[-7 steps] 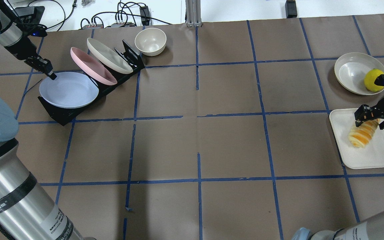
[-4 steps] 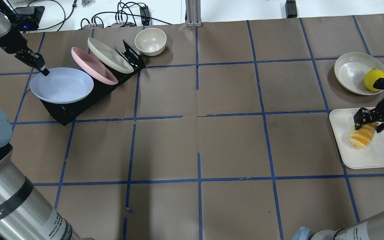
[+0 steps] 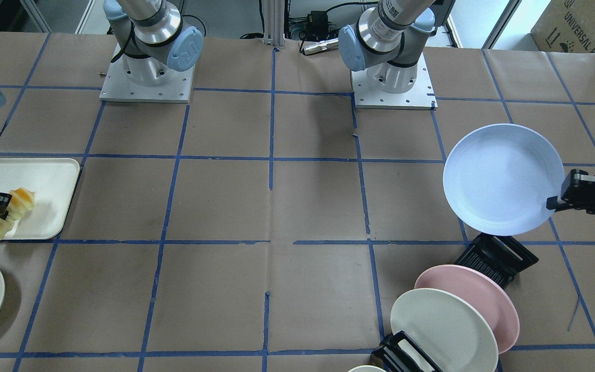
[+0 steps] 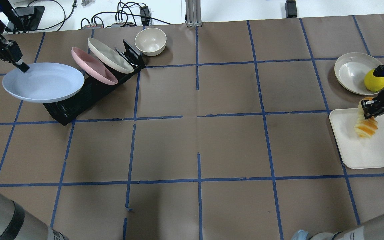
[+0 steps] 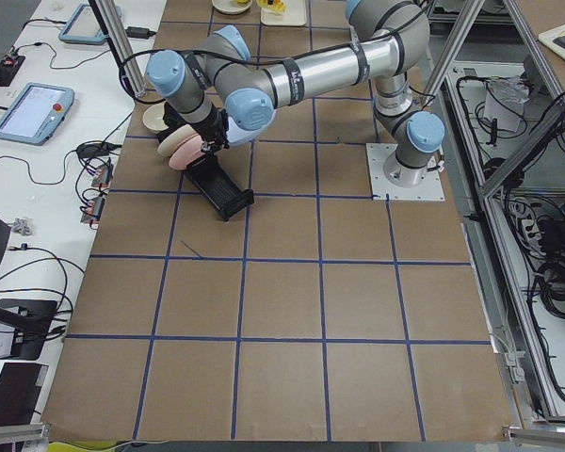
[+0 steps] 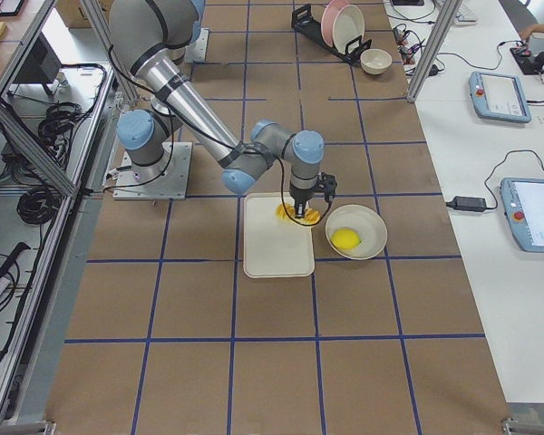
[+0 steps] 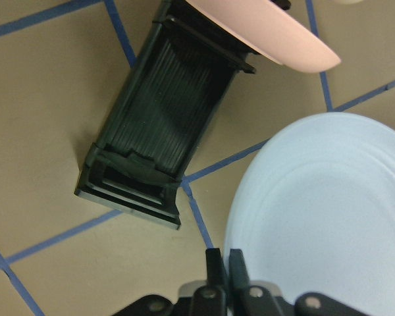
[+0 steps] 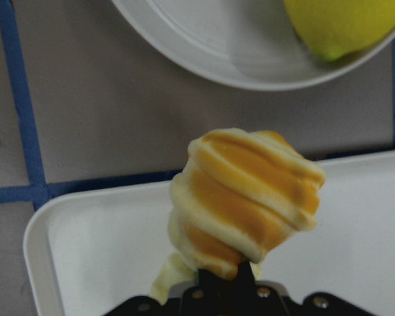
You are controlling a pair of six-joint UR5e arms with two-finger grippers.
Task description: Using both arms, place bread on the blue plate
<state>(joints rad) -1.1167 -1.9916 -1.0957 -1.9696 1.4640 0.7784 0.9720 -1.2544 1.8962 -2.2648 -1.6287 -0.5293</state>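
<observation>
The brown table (image 4: 232, 146), marked with blue tape squares, carried everything. The left arm (image 5: 301, 75) reached to the side with the plates, and the right arm (image 6: 199, 113) reached to the white tray (image 4: 372, 153) at the other side. The blue plate (image 4: 43, 81) was in the air, clearly tilted, just beside the near end of the black rack (image 4: 75, 100). A pink plate (image 4: 93, 70) and a cream plate (image 4: 108, 60) leaned in that rack. A cream bowl (image 4: 350, 71) stood near the tray. The bread (image 4: 366, 128) hung over the tray corner nearest that bowl, one end pointing down; I could not tell whether it touched the tray. A lemon (image 4: 373, 81) lay in the bowl. The left gripper (image 4: 22, 68) pinched the rim of the blue plate, its fingers (image 7: 224, 263) pressed on the edge. The right gripper (image 4: 367, 108) pinched the middle of the bread.
</observation>
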